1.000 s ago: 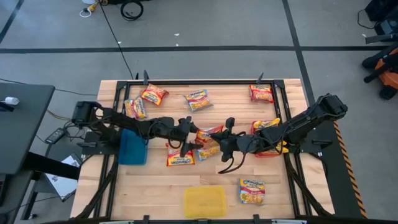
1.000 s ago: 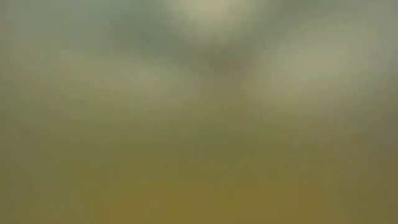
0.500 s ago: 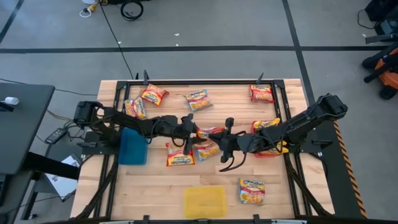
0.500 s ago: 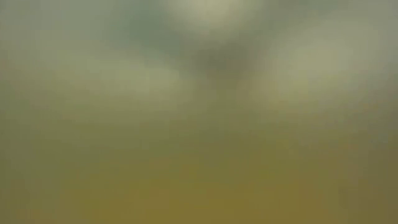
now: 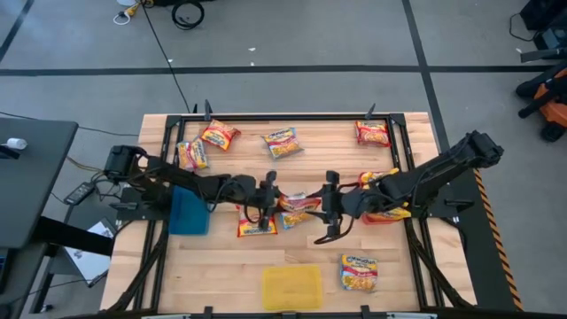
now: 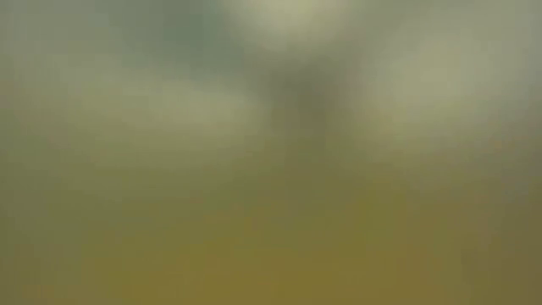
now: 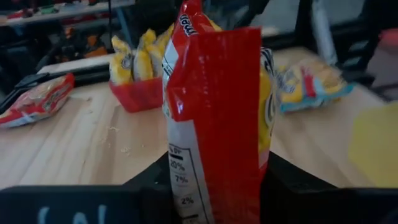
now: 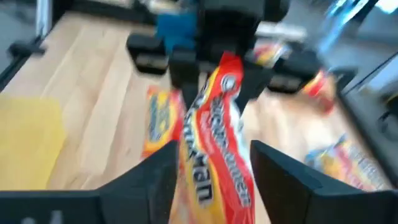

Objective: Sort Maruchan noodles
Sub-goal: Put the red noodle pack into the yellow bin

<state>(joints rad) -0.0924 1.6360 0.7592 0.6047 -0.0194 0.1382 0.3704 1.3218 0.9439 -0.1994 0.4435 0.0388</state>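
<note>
Left wrist view: saw red packet (image 7: pixel 214 112) pinched upright in left gripper (image 5: pixel 267 197), above mid-table (image 5: pixel 399 266); noted right gripper (image 5: pixel 326 202) spread wide either side, not gripping. Judged thin edge hold risky: could twist loose, drop among loose packets (image 5: pixel 257 226) below

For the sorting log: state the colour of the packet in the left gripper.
Red with a white nutrition panel and yellow beyond: the noodle packet in the left gripper, clearest in the left wrist view.
</note>
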